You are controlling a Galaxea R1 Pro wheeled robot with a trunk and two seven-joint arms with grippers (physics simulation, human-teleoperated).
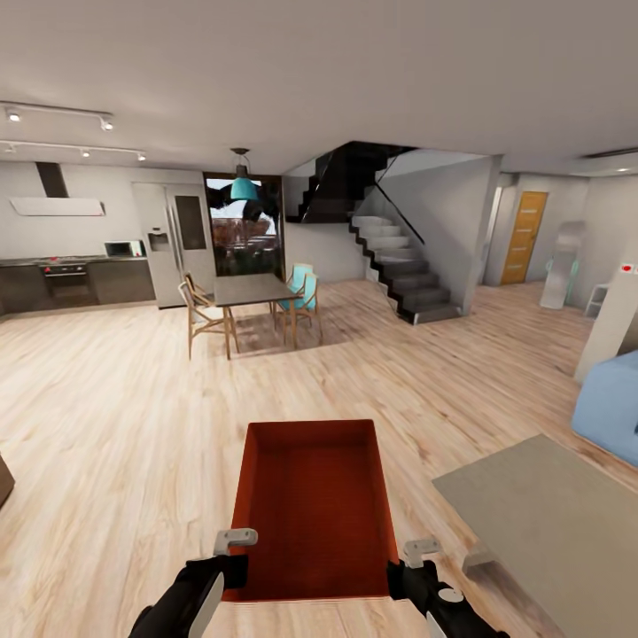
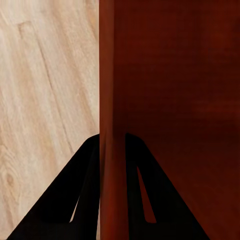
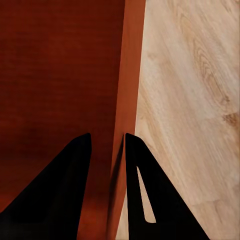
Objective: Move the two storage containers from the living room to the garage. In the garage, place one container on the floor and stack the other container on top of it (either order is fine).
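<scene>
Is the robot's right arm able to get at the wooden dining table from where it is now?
Probably not. The right gripper is clamped on the storage container's wall, and the dining table stands far across the wood floor.

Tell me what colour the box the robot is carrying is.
Rust-red, plain and unpatterned; the storage container shows best in the head view.

Smooth matt rust-red storage container (image 1: 312,505), light wood plank floor (image 1: 115,399), matt black tool fingers (image 2: 75,200)
</scene>
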